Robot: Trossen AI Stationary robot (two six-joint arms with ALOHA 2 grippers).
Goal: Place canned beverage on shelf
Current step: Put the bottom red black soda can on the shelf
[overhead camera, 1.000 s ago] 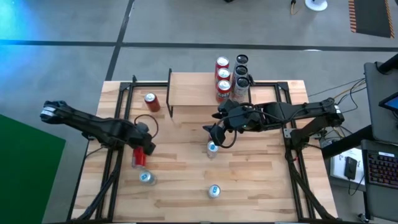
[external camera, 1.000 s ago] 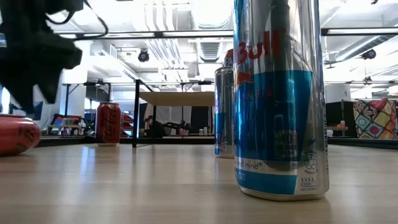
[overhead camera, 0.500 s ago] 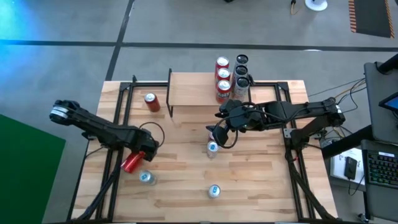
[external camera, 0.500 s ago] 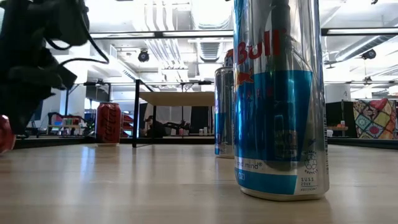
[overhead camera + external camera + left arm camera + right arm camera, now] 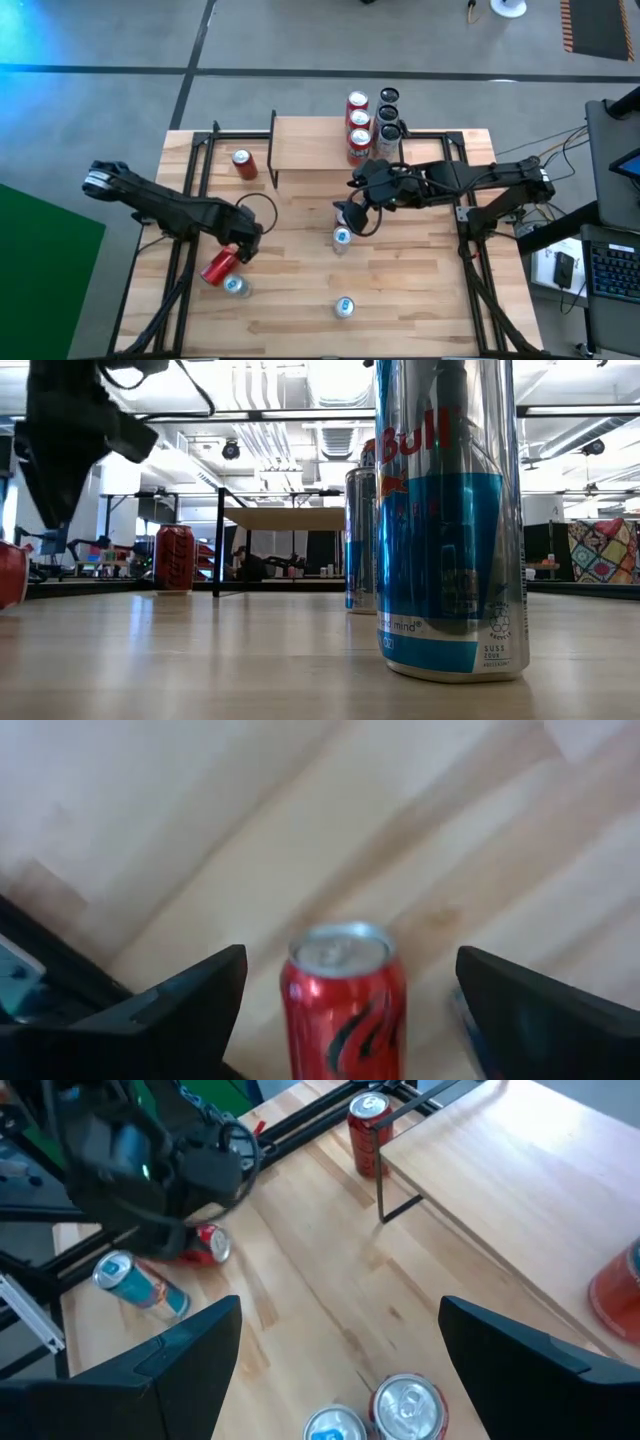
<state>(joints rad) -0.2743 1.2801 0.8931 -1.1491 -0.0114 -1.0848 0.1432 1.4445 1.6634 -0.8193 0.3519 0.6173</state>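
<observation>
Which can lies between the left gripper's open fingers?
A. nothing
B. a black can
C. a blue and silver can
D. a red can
D: the left wrist view shows a red can between the spread fingers of the left gripper, which the high view places near the table's left front.

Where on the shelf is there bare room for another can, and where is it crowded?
The shelf is bare over its left and middle plank, from the black end leg to the can row. The right end is crowded: red cans lined up there, dark cans beside them.
</observation>
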